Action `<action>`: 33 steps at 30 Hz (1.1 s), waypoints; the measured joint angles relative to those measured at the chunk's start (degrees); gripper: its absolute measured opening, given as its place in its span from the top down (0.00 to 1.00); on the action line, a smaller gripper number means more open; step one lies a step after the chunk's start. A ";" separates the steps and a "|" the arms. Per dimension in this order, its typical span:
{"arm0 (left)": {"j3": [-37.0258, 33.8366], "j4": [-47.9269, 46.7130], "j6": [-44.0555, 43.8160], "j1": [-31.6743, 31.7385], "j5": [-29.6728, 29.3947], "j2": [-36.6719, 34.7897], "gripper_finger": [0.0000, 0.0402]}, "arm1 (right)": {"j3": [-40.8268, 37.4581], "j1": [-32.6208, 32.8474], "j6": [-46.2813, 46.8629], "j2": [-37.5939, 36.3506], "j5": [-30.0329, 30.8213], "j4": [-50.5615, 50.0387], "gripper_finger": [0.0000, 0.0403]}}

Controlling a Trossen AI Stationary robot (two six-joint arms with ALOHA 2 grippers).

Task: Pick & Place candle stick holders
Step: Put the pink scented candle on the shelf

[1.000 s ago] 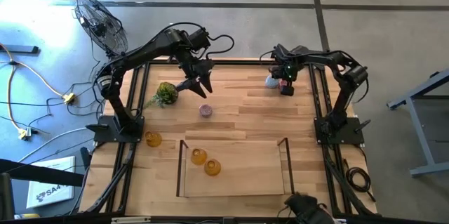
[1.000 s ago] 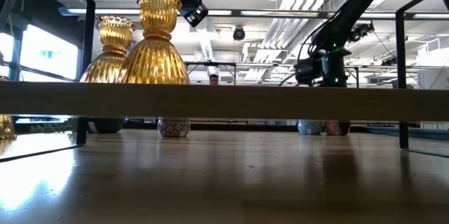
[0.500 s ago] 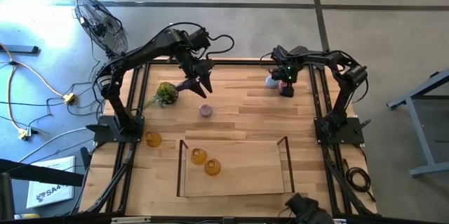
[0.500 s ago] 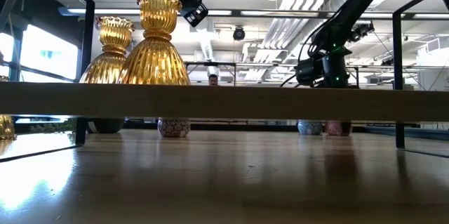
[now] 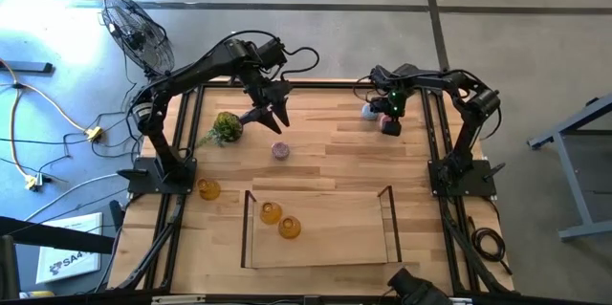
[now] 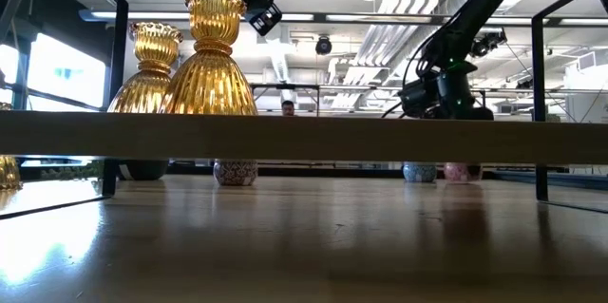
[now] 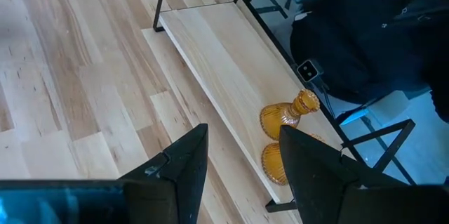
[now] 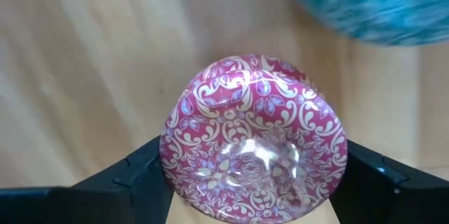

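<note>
Viewing from above, we see the right gripper (image 5: pixel 389 119) at the table's (image 5: pixel 335 166) far right, fingers flanking the pink holder (image 8: pixel 254 138) beside the blue holder (image 5: pixel 369 110); whether they grip it, we cannot tell. Left gripper (image 5: pixel 269 117) hangs open above the purple holder (image 5: pixel 280 150). 2 amber holders (image 5: pixel 271 213) stand on the shelf.

In the low view the two amber holders (image 6: pixel 204 56) stand on top of the raised shelf. In the right wrist view the pink holder (image 8: pixel 254 140) covers the gripper's fingertips, and the blue holder (image 8: pixel 372 3) beyond it is blurred and cut off, perhaps half showing.
</note>
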 joint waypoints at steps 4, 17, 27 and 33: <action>0.00 0.02 0.00 0.00 0.12 0.00 0.57 | 0.04 0.21 0.00 -0.03 -3.04 -1.15 0.28; 0.00 0.02 0.25 0.01 0.11 0.00 0.57 | 0.11 4.85 -1.42 -7.08 -16.68 -4.44 0.28; 0.00 0.20 0.44 0.00 0.54 0.00 0.57 | 0.11 23.23 2.20 -16.21 -20.96 -3.95 0.28; 0.00 0.20 0.44 0.00 2.26 0.00 0.57 | 0.27 40.85 10.88 -18.69 -11.97 3.06 0.28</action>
